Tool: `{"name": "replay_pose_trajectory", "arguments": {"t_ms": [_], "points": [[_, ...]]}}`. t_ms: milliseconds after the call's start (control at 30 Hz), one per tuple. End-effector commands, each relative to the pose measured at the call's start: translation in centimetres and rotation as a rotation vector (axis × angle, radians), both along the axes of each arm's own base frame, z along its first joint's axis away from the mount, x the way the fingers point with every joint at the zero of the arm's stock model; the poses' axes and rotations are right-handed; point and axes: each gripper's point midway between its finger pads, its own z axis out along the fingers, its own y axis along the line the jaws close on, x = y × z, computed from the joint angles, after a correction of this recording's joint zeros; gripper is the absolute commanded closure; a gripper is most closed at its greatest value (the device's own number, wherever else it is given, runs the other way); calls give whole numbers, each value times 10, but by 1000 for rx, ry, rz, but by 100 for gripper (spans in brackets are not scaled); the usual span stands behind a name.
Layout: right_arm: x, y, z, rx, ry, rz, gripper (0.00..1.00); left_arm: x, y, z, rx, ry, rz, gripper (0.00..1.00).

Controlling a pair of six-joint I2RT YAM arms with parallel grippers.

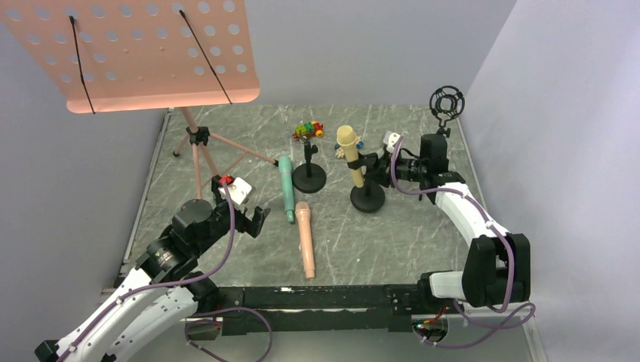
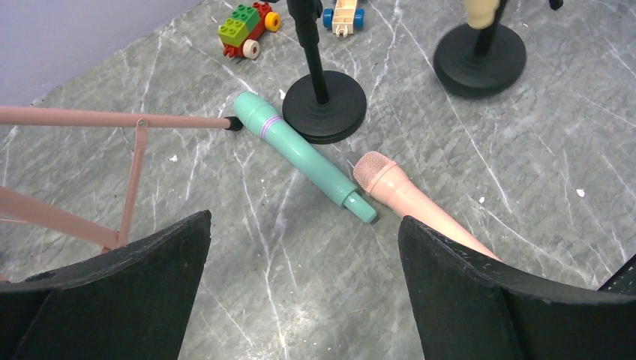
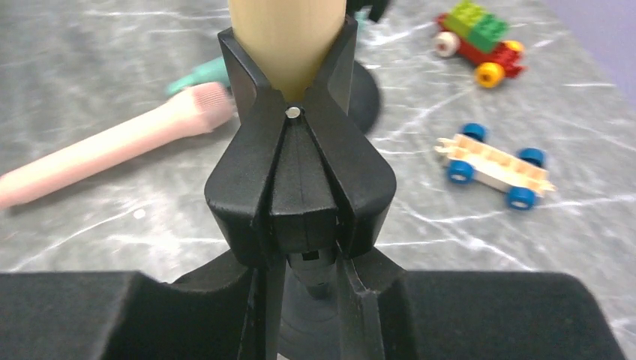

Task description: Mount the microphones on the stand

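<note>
Top external view: yellow microphone (image 1: 346, 139) upright, right of centre, seated in clip (image 3: 300, 172) on stand (image 1: 367, 200). Right gripper (image 3: 307, 292) pinches clip. Left gripper (image 2: 304, 225) spread wide to the left of mint-green microphone (image 2: 300, 154) and peach-pink microphone (image 2: 412, 199), both flat mid-frame. Next, likely: let go of clip, fetch second mic.

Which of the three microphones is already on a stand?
The pale yellow microphone: it stands upright in the clip of the right-hand stand, while the mint-green microphone and peach-pink microphone lie flat on the table.
</note>
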Motion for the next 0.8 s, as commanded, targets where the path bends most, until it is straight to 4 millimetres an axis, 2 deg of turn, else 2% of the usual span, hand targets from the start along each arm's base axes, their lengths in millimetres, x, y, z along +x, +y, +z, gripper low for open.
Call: {"name": "replay_pose_trajectory", "arguments": {"t_ms": [0,167,400,600,767], "points": [[68,-10,53,52,-223,-201,100,4,3,6,-3,-23,21,1],[116,-26,63,76,-283,-401,100,5,3,3,6,-17,25,1],[164,-43,67,126,-321,-622,100,8,4,-1,19,-4,33,1],[191,-51,66,186,-290,-792,100,9,4,-2,20,-1,38,1],[192,-56,58,220,-281,-889,100,9,4,-1,19,1,38,1]]}}
